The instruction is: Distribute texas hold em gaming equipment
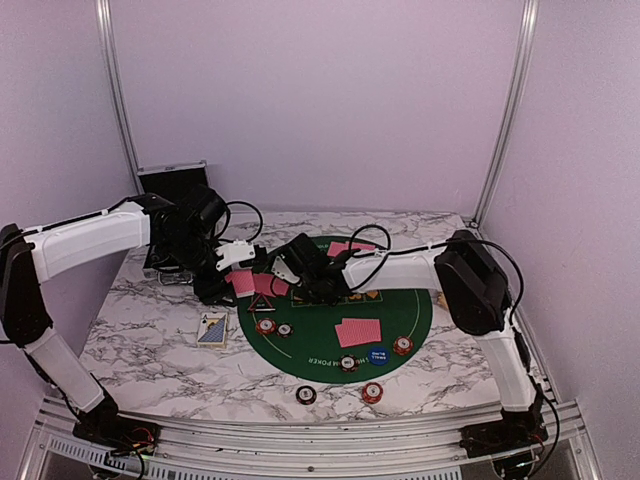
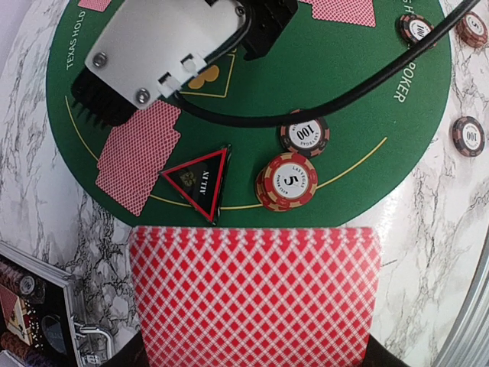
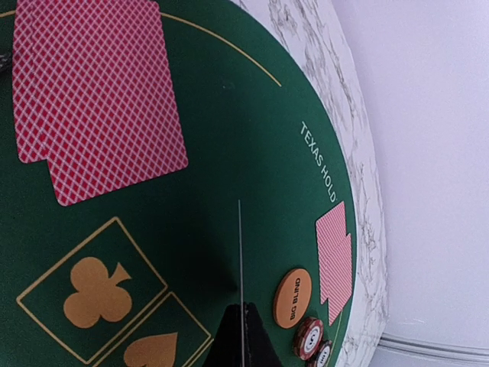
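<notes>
Chips point(image 1: 372, 392), a blue button point(image 1: 377, 355) and dealt pairs point(image 1: 358, 332) lie out across the lower frame, yet at centre my left gripper point(image 2: 254, 361) clamps the deck point(image 2: 256, 294) and my right gripper point(image 3: 244, 336), squeezed tight, nips what looks like one card point(image 3: 240, 252) edge-on, so dealing seems unfinished.

right wrist camera looks down on the green felt mat point(image 3: 229, 138) - white "texas hold" lettering curves along its edge. two red-backed cards point(image 3: 95, 92) lie overlapped, face down, upper left. gold club point(image 3: 95, 290) and spade point(image 3: 153, 353) boxes sit lower left. the gripper point(image 3: 243, 336) is at bottom centre, jaws pressed together, a thin pale line rising from the tips - too thin to identify. just beside it sits the orange big blind button point(image 3: 293, 297), with chips point(image 3: 309, 338) below and another card pair point(image 3: 335, 256) at the mat's rim. marble worktop point(image 3: 321, 46) lies beyond.
</notes>
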Motion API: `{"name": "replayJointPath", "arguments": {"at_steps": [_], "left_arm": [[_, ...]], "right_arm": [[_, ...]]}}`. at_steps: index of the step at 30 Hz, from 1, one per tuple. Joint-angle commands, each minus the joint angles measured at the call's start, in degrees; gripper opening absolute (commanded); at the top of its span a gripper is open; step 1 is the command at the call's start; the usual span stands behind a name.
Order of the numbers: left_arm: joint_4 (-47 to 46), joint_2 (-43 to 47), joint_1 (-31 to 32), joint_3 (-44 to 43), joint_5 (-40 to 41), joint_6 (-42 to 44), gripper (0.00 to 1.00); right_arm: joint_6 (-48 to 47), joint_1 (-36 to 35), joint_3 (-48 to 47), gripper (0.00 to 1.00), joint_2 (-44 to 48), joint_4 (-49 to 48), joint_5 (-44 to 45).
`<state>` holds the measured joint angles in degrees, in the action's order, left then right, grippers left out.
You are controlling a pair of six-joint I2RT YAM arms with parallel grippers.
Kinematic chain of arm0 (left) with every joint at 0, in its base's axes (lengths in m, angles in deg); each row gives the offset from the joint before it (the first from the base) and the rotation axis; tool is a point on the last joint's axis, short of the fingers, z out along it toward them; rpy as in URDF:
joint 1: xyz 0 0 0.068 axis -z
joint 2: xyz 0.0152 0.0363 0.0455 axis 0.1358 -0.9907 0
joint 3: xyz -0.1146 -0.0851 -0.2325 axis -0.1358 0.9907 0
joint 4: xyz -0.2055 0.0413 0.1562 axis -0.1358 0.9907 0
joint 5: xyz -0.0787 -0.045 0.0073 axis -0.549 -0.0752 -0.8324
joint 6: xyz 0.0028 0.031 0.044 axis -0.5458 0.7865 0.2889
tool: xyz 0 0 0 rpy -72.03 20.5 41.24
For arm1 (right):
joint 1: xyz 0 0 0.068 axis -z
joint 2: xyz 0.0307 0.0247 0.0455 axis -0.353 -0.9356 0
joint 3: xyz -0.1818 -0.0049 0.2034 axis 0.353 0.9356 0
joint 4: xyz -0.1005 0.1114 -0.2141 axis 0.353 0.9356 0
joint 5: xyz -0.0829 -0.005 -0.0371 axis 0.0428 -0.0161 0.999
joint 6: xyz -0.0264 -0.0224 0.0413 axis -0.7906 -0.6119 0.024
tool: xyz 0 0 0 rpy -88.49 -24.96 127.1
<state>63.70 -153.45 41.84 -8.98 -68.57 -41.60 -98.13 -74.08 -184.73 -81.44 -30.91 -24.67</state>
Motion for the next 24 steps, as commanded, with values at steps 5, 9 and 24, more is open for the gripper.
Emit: {"name": "replayJointPath", "arguments": {"at_steps": [5, 9, 24], "left_arm": [[0.91, 1.39, -0.38, -0.31, -0.77, 0.18, 0.00], [0.91, 1.24, -0.38, -0.52, -0.58, 0.34, 0.00], [1.00, 0.34, -0.38, -2.14, -0.73, 0.18, 0.00]], "right_arm": [[-1.32, -1.71, -0.16, 0.07, -0.61, -0.99, -1.59], [1.18, -1.93, 1.62, 0.19, 0.53, 0.38, -5.17], [7.60, -1.84, 7.25, 0.49, 5.77, 2.78, -14.05]]}}
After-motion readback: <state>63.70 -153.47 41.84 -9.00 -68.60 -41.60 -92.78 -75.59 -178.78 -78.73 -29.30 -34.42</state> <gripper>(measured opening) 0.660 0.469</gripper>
